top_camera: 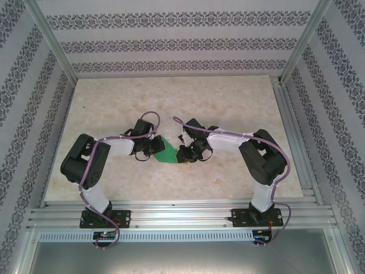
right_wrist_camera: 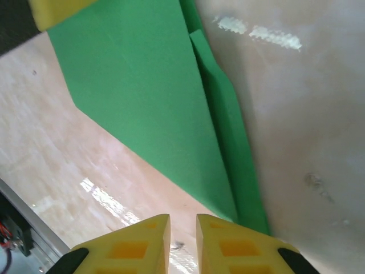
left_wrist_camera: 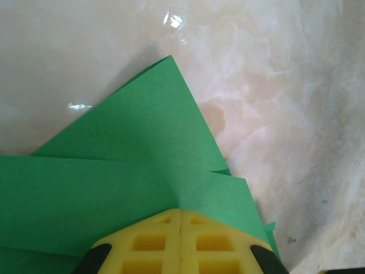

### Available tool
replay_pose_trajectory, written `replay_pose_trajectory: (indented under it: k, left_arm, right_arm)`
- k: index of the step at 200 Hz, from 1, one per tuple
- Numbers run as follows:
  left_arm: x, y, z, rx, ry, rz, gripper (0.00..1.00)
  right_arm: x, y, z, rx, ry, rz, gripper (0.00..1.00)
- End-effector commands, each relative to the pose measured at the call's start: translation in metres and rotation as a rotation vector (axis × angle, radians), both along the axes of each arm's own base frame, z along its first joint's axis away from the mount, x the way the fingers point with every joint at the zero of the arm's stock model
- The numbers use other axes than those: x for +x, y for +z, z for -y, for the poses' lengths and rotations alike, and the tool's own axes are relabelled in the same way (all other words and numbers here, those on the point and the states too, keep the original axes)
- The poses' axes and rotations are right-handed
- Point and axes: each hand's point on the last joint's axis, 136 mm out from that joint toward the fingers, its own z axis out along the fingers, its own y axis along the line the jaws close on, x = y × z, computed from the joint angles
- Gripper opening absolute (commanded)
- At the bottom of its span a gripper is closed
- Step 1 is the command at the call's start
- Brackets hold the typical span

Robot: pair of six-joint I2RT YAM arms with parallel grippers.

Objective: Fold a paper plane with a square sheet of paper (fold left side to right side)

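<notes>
The green sheet of paper (top_camera: 166, 149) lies creased into a pointed, layered shape on the table between my two grippers. In the left wrist view its folded layers (left_wrist_camera: 131, 142) spread out ahead of my left gripper (left_wrist_camera: 180, 211), which is shut with its yellow fingertips resting on the paper. My right gripper (right_wrist_camera: 182, 220) hovers just off the paper's narrow pointed end (right_wrist_camera: 148, 91). Its jaws stand a narrow gap apart, with bare table showing between them. The left gripper's yellow finger (right_wrist_camera: 57, 11) shows at the paper's far corner. From above, the left gripper (top_camera: 149, 149) and right gripper (top_camera: 185, 153) flank the paper.
The marble-patterned table (top_camera: 228, 108) is walled in by patterned panels on three sides. An aluminium rail (top_camera: 182, 214) runs along the near edge, and a metal edge (right_wrist_camera: 23, 228) sits close to the right gripper.
</notes>
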Motion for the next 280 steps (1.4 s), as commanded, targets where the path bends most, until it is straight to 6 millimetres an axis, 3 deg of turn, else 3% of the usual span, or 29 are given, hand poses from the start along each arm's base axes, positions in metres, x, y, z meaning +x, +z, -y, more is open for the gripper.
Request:
replay_pose_trajectory:
  k: [1, 55, 106, 162, 240, 280]
  left_arm:
    - [-0.011, -0.028, -0.013, 0.082, 0.031, -0.054, 0.03]
    - [-0.01, -0.028, -0.011, 0.084, 0.024, -0.052, 0.03]
    - [-0.01, -0.029, -0.011, 0.084, 0.025, -0.05, 0.03]
    - [-0.01, -0.032, -0.015, 0.109, 0.029, -0.059, 0.03]
    - [-0.011, -0.044, -0.02, 0.15, 0.041, -0.085, 0.03]
    - [-0.011, -0.044, -0.021, 0.16, 0.042, -0.087, 0.03]
  right_arm:
    - [0.01, 0.008, -0.013, 0.031, -0.128, -0.005, 0.18]
    - [0.038, 0.006, -0.044, 0.129, -0.273, -0.011, 0.14]
    - [0.049, -0.014, -0.046, 0.08, -0.307, -0.024, 0.11]
    - [0.031, -0.042, -0.001, 0.005, -0.356, -0.071, 0.11]
    - [0.017, -0.05, 0.052, 0.048, -0.443, -0.145, 0.12]
    - [0.002, -0.063, 0.085, -0.081, -0.408, -0.128, 0.12]
